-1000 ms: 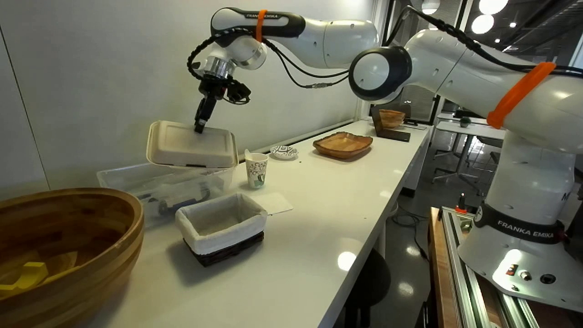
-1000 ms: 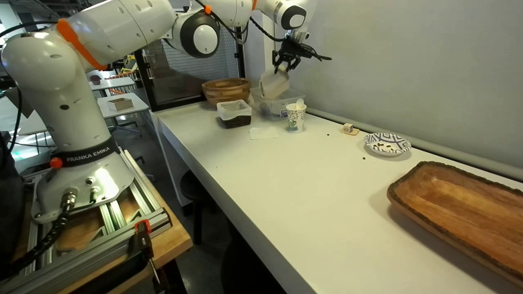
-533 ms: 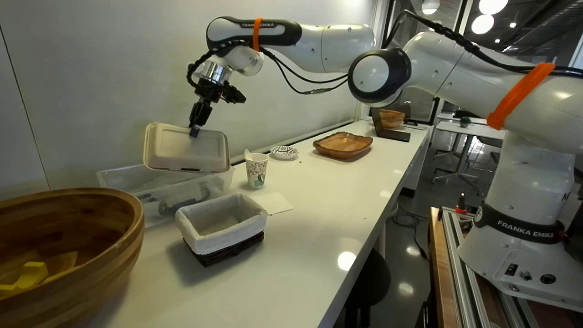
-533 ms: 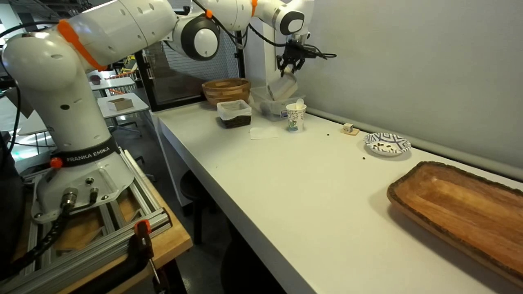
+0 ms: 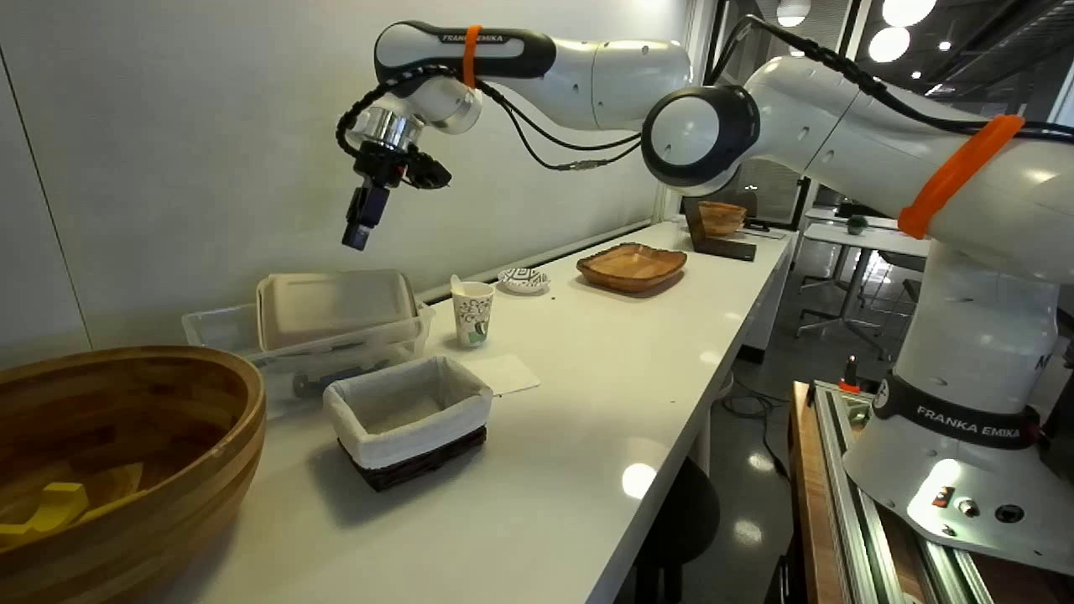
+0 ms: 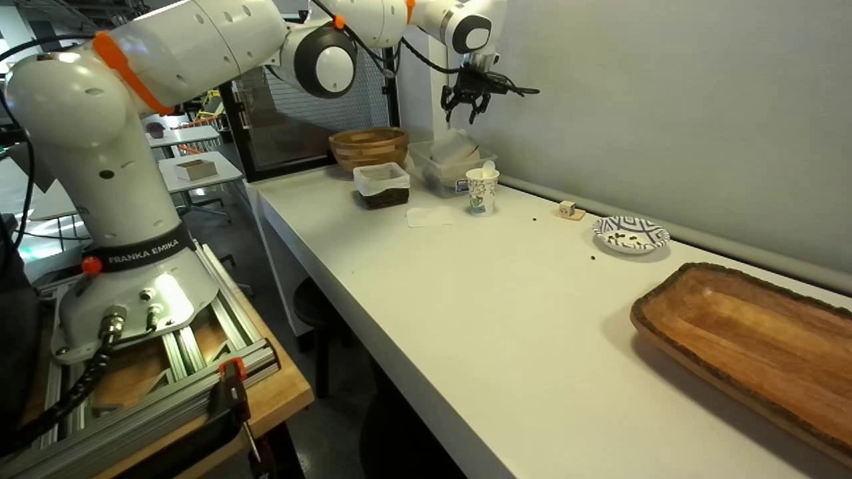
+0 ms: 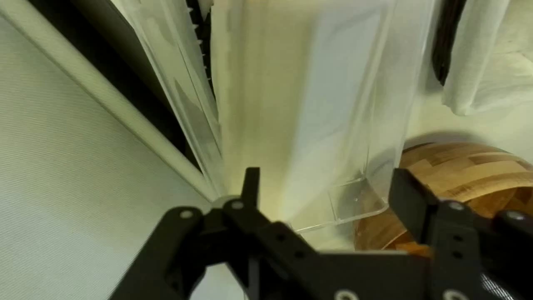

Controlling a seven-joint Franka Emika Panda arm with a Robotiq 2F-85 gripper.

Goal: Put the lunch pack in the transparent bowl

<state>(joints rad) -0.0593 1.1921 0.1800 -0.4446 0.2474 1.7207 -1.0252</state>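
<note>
The flat, pale cream, rectangular lunch pack (image 5: 336, 309) is set inside the wide, clear plastic, rectangular transparent bowl (image 5: 281, 373); it is tilted, its lower part enclosed by the walls and its upper part raised above the whitish rim. Over it, the black two-fingered gripper (image 6: 460, 120) is held by the white jointed robot arm (image 6: 193, 40). The black fingers (image 7: 251, 183) are spread wide, and the pack is seen below their tips, near but apart. In the wrist view the pack is shown running lengthwise along the transparent bowl. Just beside the latter, a white-lined rectangular basket (image 5: 411, 440) with a dark woven base is placed, and near both is a large round wooden bowl (image 5: 197, 495), in which a yellow object (image 5: 63, 506) is contained. On the glossy white table (image 6: 466, 319), an upright patterned white paper cup (image 5: 472, 317) is set near a flat white sheet (image 6: 429, 217). Farther along, small dark bits (image 6: 622, 237) are held by a shallow, blue-patterned white dish (image 6: 655, 235), and a long brown wooden tray (image 6: 752, 332) is placed beyond it.
</note>
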